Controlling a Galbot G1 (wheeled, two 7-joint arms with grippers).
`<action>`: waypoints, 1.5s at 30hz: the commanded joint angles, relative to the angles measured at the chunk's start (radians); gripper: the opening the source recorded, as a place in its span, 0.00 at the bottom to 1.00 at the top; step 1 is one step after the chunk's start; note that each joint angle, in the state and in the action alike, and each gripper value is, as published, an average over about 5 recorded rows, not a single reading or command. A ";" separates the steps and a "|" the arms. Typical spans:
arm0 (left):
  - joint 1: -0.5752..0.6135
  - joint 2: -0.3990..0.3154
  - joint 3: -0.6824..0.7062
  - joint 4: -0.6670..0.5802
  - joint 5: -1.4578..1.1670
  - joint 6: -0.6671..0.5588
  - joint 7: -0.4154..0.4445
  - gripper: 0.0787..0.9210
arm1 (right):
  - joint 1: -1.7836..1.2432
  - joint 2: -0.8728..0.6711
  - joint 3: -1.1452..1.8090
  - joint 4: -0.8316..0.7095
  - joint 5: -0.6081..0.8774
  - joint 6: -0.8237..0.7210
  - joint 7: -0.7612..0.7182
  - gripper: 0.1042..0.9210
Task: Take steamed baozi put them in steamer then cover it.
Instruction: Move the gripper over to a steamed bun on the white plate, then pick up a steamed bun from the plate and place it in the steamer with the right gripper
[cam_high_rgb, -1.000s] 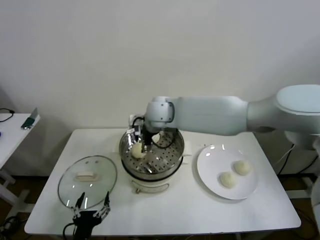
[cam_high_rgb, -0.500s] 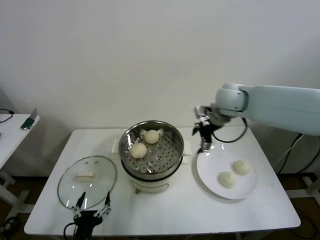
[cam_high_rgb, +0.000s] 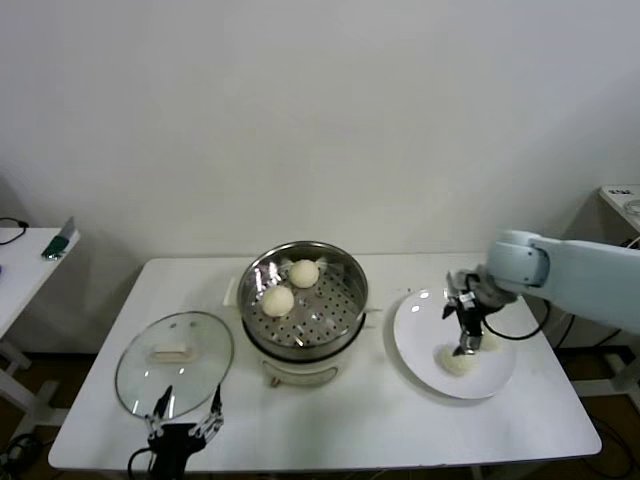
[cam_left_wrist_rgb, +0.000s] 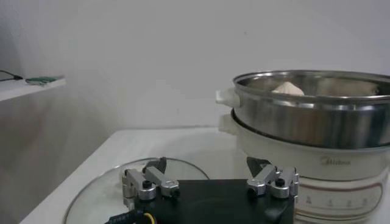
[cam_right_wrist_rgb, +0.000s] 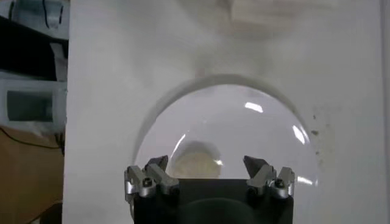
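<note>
The right arm (cam_high_rgb: 580, 275) has a smooth pale blue-white shell with a rounded joint housing and a looping black cable near the wrist, and both grippers (cam_right_wrist_rgb: 209, 175) (cam_left_wrist_rgb: 210, 180) have black bodies with silver, dark-screwed finger mounts.

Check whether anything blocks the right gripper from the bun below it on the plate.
Nothing visible does. The right gripper hangs open directly over the near bun on the white plate, with only open air between them; the second bun sits beside it.
</note>
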 joint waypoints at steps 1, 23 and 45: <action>0.002 -0.002 0.002 0.004 0.003 -0.002 0.000 0.88 | -0.189 -0.028 0.109 -0.054 -0.091 -0.020 0.013 0.88; -0.006 -0.001 0.002 0.021 0.009 -0.002 0.001 0.88 | -0.330 0.043 0.247 -0.201 -0.101 -0.039 0.026 0.74; -0.007 0.003 0.001 0.012 0.016 -0.003 0.002 0.88 | 0.550 0.377 -0.011 -0.074 -0.043 0.626 -0.207 0.64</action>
